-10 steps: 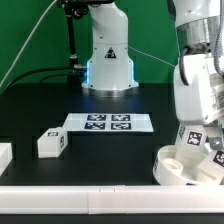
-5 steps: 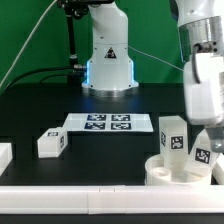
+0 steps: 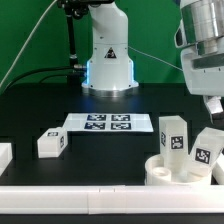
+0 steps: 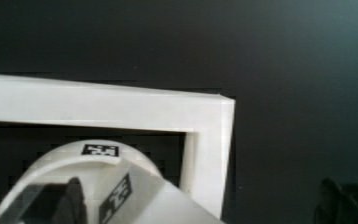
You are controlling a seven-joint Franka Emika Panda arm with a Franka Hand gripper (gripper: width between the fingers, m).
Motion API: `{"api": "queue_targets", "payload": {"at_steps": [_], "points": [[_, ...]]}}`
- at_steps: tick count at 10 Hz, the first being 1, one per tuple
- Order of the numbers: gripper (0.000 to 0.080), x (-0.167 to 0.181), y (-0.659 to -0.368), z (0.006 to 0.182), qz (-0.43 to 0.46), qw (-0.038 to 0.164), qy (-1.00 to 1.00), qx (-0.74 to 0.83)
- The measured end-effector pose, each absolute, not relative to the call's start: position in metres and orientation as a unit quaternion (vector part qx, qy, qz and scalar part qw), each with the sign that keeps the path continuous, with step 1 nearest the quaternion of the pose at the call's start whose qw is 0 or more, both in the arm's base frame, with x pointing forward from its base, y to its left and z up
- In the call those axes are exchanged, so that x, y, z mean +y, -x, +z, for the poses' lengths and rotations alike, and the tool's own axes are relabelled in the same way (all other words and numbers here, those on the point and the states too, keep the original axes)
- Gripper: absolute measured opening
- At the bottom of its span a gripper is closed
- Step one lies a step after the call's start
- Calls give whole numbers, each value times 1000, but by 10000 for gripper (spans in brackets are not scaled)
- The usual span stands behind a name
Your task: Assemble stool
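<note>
End effector (image 3: 213, 104) risen — open, leg (image 3: 206, 152) released

1. We take this for a robotics lab bench: a white robot arm base (image 3: 108, 55), lit blue at its foot, stands at the upper middle of the exterior view.
2. We see a matte black table (image 3: 40, 110), edged by a white border rail (image 3: 80, 182) along the bottom of the frame.
3. We note a green backdrop (image 3: 30, 40) at the upper left, with cables (image 3: 72, 45) hanging before it.
4. We find the marker board (image 3: 108, 123) mid-frame and, at lower left, a stool leg (image 3: 52, 143) carrying a similar black-and-white square tag.
</note>
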State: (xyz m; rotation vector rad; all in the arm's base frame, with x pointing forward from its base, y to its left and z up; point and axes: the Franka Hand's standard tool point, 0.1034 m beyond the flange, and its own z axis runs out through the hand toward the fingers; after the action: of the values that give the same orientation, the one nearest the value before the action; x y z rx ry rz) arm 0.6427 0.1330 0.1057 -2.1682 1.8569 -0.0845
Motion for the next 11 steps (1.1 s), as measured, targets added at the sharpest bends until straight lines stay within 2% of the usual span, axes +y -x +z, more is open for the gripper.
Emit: {"api": "queue_targets", "payload": {"at_steps": [2, 4, 6, 9, 10, 11], "points": [[649, 131, -643, 106, -39, 135, 802, 580], [649, 124, -646, 111, -26, 112, 917, 383], [649, 113, -647, 114, -62, 110, 944, 305], [649, 107, -645, 112, -70, 87, 970, 215], [649, 106, -645, 112, -73, 79, 979, 173], [649, 105, -645, 109, -48, 52, 997, 18]]}}
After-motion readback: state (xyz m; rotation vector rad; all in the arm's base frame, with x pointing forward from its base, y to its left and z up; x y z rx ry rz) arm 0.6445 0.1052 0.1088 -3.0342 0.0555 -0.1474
